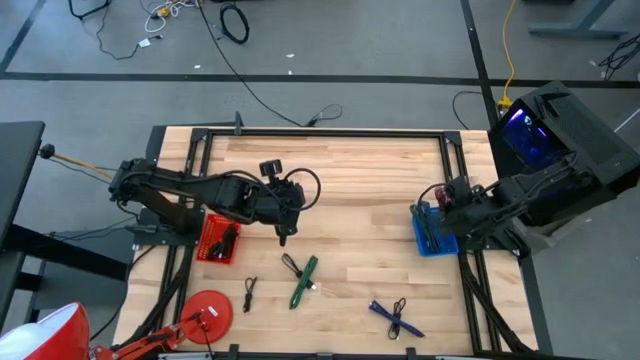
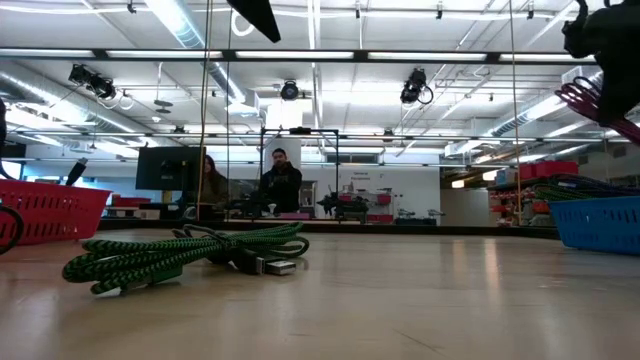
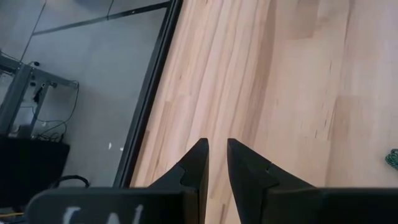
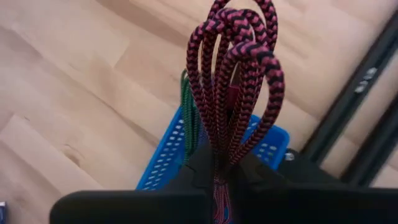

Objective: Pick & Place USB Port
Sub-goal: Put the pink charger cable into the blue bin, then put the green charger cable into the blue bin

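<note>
1. High view: my right gripper (image 1: 441, 212) sits over the blue basket (image 1: 432, 243) at the table's right edge. My left gripper (image 1: 284, 232) hangs mid-table, right of the red basket (image 1: 219, 240). Green cable (image 1: 303, 280), a small black cable (image 1: 248, 291) and a blue cable (image 1: 393, 317) lie on the near half of the table.
2. Low view: green cable (image 2: 185, 254) coiled on the wood, USB plug showing. Blue basket (image 2: 598, 222) at right.
3. Left wrist view: my fingers (image 3: 198, 163) are nearly closed, thin gap, nothing in it, bare wood below.
4. Right wrist view: my fingers (image 4: 255, 177) are clamped on a looped red-black braided cable (image 4: 233, 81), blue basket (image 4: 169, 163) underneath, a green cable (image 4: 186, 112) in it.
5. Doing it well, as I judge: centre the loops over the basket, lower until they're inside the rim, then release.
</note>
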